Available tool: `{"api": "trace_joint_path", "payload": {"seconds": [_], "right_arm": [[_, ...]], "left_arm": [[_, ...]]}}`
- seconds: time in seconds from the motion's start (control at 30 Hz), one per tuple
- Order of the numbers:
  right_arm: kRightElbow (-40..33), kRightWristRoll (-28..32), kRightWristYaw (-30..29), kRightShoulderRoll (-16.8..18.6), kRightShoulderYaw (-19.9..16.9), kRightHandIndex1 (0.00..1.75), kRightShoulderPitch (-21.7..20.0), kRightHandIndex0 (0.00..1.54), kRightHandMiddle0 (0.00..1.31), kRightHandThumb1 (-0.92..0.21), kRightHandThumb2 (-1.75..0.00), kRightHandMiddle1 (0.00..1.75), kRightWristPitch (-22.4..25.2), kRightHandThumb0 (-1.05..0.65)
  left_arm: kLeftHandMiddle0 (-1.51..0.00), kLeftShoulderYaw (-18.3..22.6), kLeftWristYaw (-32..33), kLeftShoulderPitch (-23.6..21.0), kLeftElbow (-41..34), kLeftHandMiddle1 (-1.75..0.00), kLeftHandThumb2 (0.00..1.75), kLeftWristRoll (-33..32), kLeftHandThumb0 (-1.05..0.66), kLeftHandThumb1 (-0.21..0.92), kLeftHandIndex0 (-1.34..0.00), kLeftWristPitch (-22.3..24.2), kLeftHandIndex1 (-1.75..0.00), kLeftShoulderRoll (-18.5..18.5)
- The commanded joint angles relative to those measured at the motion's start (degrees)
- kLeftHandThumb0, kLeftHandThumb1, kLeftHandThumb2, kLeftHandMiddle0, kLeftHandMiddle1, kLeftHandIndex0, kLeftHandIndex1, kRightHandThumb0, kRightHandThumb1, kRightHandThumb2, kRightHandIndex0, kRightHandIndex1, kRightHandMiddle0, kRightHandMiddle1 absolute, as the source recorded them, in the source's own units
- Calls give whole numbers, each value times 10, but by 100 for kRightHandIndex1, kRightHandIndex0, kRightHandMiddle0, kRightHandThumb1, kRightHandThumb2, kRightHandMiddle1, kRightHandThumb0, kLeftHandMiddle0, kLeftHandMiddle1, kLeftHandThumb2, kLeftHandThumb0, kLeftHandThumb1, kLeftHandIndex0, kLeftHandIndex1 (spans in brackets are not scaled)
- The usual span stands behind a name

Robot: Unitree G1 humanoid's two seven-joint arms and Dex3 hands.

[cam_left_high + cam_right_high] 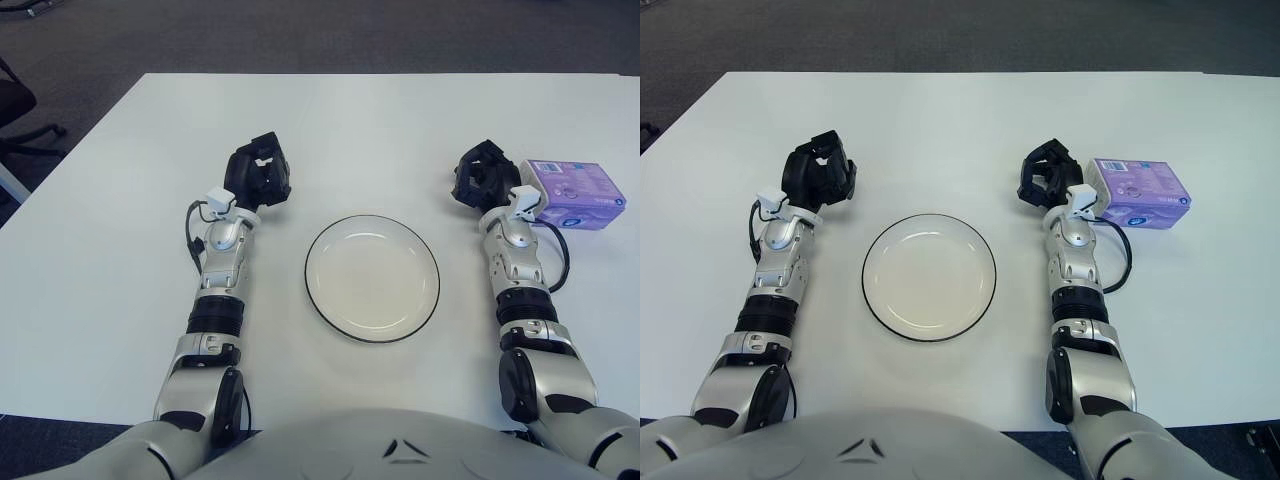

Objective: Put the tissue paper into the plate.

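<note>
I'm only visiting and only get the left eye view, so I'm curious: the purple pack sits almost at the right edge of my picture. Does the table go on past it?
Observer: Yes. In the right eye view, white table carries on to the right of the tissue pack. The right hand shows just left of the pack.
Operator: And at the bottom right, past that arm?
Observer: There the table's front edge shows, with dark floor below it. The left hand shows up and to the left of the plate.
</note>
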Motion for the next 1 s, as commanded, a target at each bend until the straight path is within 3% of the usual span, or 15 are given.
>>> {"api": "trace_joint_path", "payload": {"seconds": [0.0,0.2,0.5,0.97], "right_arm": [[29,2,-3,25,3,175,85,106,52,-44,-116,175,4,-44],[-8,14,-3,27,-7,175,98,103,51,-45,-115,175,11,-44],[-246,16,-53,44,-7,175,131,99,47,-50,-109,175,100,-42],[-400,-18,-73,24,-6,175,171,82,45,-52,-105,175,136,-42]], "left_arm": [[-136,-4,12,120,55,-175,115,3,-35,53,-104,-1,-175,-27],[-136,-3,9,121,53,-175,115,-1,-34,53,-104,0,-175,-26],[-136,-2,4,120,56,-175,115,-4,-34,53,-103,3,-175,-25],[-136,-3,8,114,66,-175,115,2,-35,54,-104,-2,-175,-24]]}}
